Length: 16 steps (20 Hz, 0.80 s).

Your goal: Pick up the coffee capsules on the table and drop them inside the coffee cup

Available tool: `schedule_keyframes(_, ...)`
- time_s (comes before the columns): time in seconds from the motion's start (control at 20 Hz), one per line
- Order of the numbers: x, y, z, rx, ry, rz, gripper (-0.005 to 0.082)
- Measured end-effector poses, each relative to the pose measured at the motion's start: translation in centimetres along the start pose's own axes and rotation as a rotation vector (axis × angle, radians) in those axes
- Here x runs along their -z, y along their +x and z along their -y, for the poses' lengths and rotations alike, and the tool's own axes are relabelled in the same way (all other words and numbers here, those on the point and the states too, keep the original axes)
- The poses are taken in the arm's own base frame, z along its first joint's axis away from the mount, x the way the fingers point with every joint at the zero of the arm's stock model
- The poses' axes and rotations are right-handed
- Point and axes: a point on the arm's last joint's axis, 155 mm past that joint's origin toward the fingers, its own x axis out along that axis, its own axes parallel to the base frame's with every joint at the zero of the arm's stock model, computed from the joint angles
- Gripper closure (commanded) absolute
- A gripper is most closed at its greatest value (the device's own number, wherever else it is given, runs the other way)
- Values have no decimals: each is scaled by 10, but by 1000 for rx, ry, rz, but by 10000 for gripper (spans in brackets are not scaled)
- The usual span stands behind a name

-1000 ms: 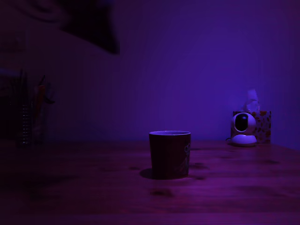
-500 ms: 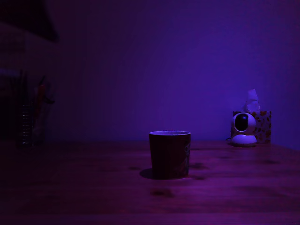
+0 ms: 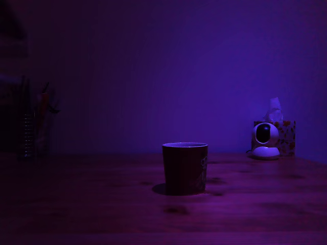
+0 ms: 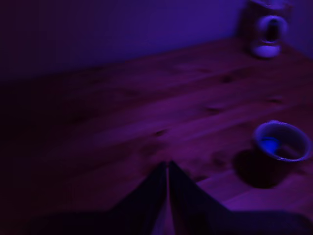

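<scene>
A white rounded camera gadget (image 3: 265, 140) with a dark face stands at the far edge of the wooden surface, toward the exterior view's right, under dim purple light. Directly behind it sits a patterned tissue box (image 3: 286, 137), a pale tissue (image 3: 275, 108) rising from its top. The gadget appears again, blurred, in the wrist view (image 4: 268, 35). At the exterior view's left, a dark cluster of upright items (image 3: 34, 125) stands against the plain wall (image 3: 168, 66); in this light they may be pens or tools in a holder.
</scene>
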Motion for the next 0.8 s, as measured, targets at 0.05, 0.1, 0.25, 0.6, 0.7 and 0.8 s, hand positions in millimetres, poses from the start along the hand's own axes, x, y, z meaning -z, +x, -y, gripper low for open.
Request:
schedule_keyframes(0.05, 2, -4, -3, -21, -10, 17, 789)
schedule_keyframes(0.1, 3, -9, -6, -38, -13, 36, 789)
schedule_keyframes(0.25, 3, -23, -9, -61, -32, 96, 789)
schedule_keyframes(0.6, 19, -50, -13, -94, -65, 157, 789)
schedule_keyframes(0.7, 13, -57, -13, -94, -64, 190, 789)
schedule_keyframes(0.8, 12, -58, -12, -93, -63, 197, 788)
